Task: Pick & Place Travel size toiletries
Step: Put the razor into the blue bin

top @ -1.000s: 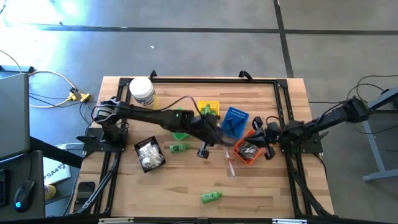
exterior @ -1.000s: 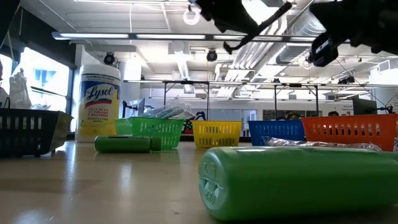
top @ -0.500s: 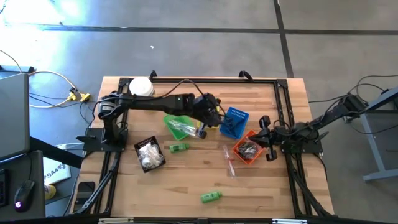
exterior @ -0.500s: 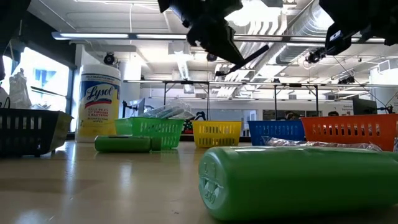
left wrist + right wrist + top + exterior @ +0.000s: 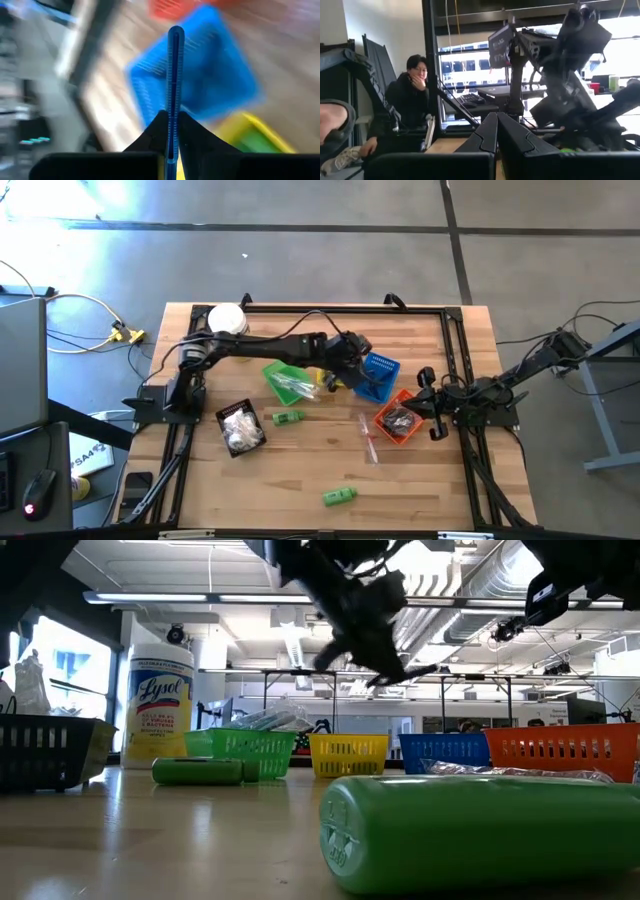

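Note:
My left gripper (image 5: 357,377) hangs over the near-left rim of the blue basket (image 5: 381,374), shut on a thin blue ribbed stick (image 5: 175,70). The stick juts forward past the fingers over the blue basket (image 5: 222,85). Two small green bottles (image 5: 288,418) (image 5: 340,496) and clear-wrapped sticks (image 5: 368,440) lie flat on the table. The green basket (image 5: 287,383) holds clear-wrapped items. My right gripper (image 5: 431,402) waits shut at the right edge, beside the orange basket (image 5: 399,420). My left gripper pinches the blue stick near its near end (image 5: 172,131) between its two fingers. The stick runs along the fingers and sticks out well past their tips. The fingers slant down toward the table's right. The stick is lifted clear, above the blue basket.
A black basket (image 5: 240,426) with white packets stands at the near left, and a yellow basket (image 5: 348,752) sits half hidden under my left arm. The big white jar (image 5: 227,320) stands at the far left corner. A person (image 5: 412,100) sits beyond the table.
My left gripper has carried the blue stick from the table's middle toward the far edge, to the blue basket, rolling its wrist and sinking a little. My right arm drew back slightly toward the right edge, then kept still.

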`<control>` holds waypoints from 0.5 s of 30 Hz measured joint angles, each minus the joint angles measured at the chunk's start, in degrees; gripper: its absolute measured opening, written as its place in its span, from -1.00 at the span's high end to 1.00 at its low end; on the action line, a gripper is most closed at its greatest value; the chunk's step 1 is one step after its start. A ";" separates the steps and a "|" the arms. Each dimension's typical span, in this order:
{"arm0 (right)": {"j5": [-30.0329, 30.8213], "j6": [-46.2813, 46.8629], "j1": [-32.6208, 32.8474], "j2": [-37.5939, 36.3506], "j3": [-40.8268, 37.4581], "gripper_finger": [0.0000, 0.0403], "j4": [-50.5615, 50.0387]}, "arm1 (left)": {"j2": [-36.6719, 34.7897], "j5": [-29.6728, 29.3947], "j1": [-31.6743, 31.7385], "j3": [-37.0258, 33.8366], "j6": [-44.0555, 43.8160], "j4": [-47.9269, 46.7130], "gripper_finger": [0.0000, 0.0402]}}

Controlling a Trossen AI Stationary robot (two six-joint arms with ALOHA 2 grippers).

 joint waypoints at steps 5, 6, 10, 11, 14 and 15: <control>-0.01 0.07 0.00 -0.32 -0.01 0.99 -0.43 | 6.48 -0.12 0.13 8.61 4.70 -2.93 0.93; 0.00 0.29 0.00 -0.30 -0.02 0.99 -0.47 | 7.79 -0.13 0.19 9.89 6.70 -3.81 0.93; -0.19 0.70 0.00 -0.32 -0.02 0.99 -0.52 | 11.38 0.56 0.55 12.78 17.19 -3.95 0.93; -0.19 0.70 0.00 -0.32 -0.02 0.99 -0.52 | 11.59 0.44 0.57 12.89 19.87 -4.40 0.93; -0.52 0.72 0.00 -0.32 -0.02 0.99 -0.54 | 12.73 -0.14 0.56 13.30 25.44 -0.15 0.93; -0.62 0.72 0.00 -0.32 -0.02 0.99 -0.52 | 13.26 -0.14 0.69 13.28 26.97 0.92 0.93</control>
